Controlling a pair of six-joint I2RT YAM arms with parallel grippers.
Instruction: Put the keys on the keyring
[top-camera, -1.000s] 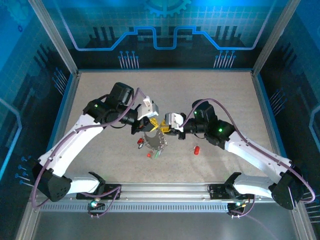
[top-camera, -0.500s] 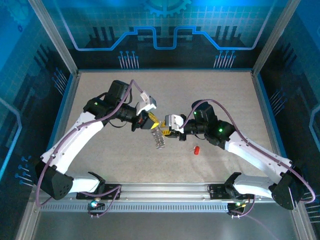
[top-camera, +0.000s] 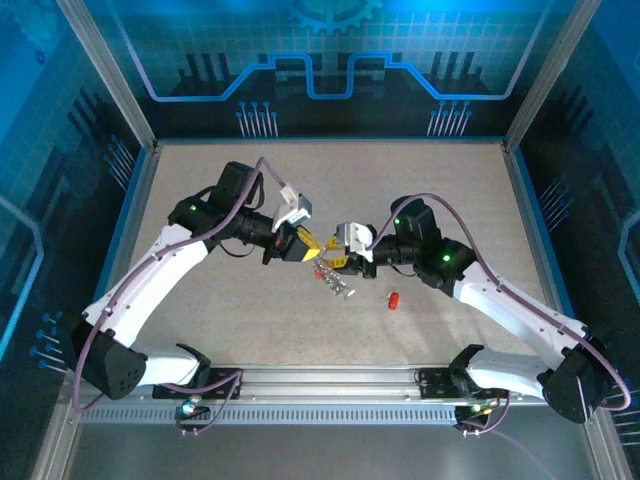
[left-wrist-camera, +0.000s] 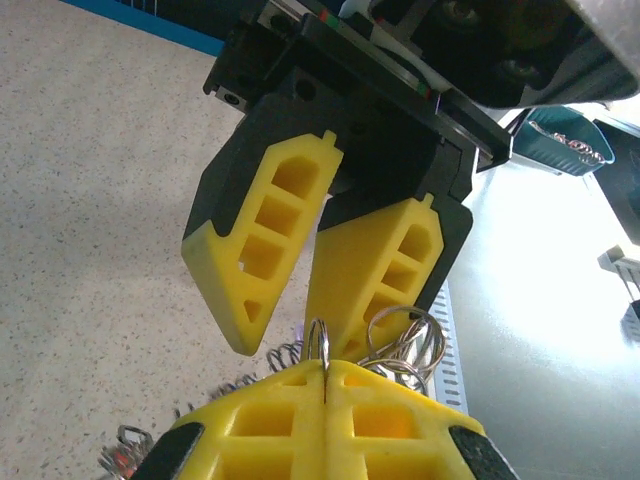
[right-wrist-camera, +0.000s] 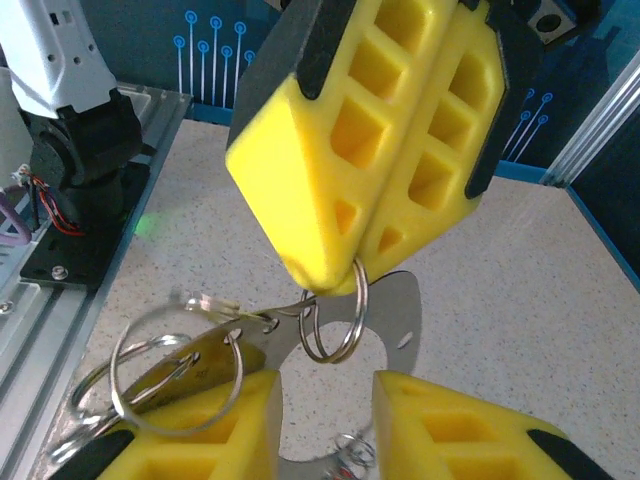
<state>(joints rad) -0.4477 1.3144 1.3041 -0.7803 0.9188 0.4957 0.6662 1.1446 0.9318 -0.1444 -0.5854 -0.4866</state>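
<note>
My left gripper (top-camera: 308, 245) (left-wrist-camera: 325, 368) is shut on a small silver split ring (left-wrist-camera: 319, 340) (right-wrist-camera: 361, 302). From that ring hangs the keyring, a flat grey metal loop (right-wrist-camera: 401, 316) with small holes, above the table. More split rings (right-wrist-camera: 237, 365) (left-wrist-camera: 404, 309) hang from the loop. The bunch of keys (top-camera: 337, 281), one with a red head, dangles below both grippers. My right gripper (top-camera: 335, 263) (right-wrist-camera: 325, 400) is open, its fingers (left-wrist-camera: 262, 250) on either side of the loop without pinching it. A small red cylinder (top-camera: 393, 299) lies alone on the table to the right.
The speckled table (top-camera: 450, 190) has free room at the back and on both sides. An aluminium rail (top-camera: 320, 385) with both arm bases runs along the near edge. A teal bowl (left-wrist-camera: 570, 145) sits beyond the rail. Blue walls enclose the cell.
The hanging bunch has swung to the right and closer to my right gripper. My left gripper has turned and drawn back a little; my right gripper has opened slightly.
</note>
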